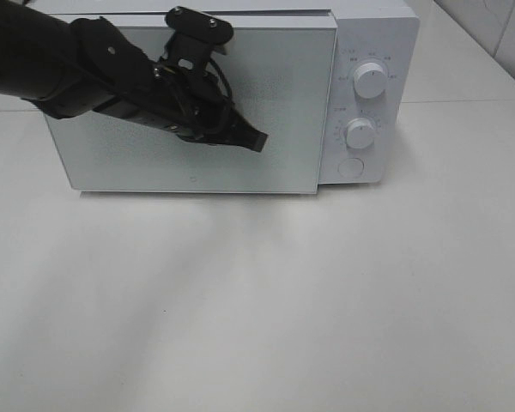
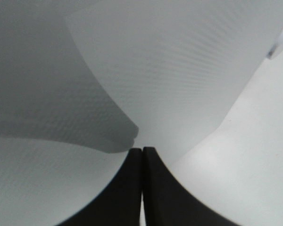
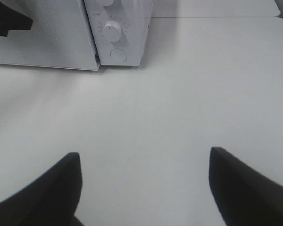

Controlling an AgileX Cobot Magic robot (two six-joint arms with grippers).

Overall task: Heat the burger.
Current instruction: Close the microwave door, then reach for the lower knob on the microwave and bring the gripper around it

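Note:
The burger is out of view. A white microwave stands at the back of the table, its door [image 1: 283, 103] slightly ajar. My left gripper [image 1: 256, 140] is shut, with its tips against the front of the door near the middle. In the left wrist view the two black fingers [image 2: 142, 149] are pressed together right at the door's surface [image 2: 179, 70]. My right gripper [image 3: 144, 157] hangs open over the bare table in front of the microwave [image 3: 37, 42], with nothing between its fingers. It does not show in the exterior high view.
The microwave's control panel carries two knobs [image 1: 370, 81] [image 1: 360, 133] and a round button [image 1: 351, 167] at the right of the door. The white table [image 1: 283, 292] stretches in front of the microwave. A tiled wall rises at the far right.

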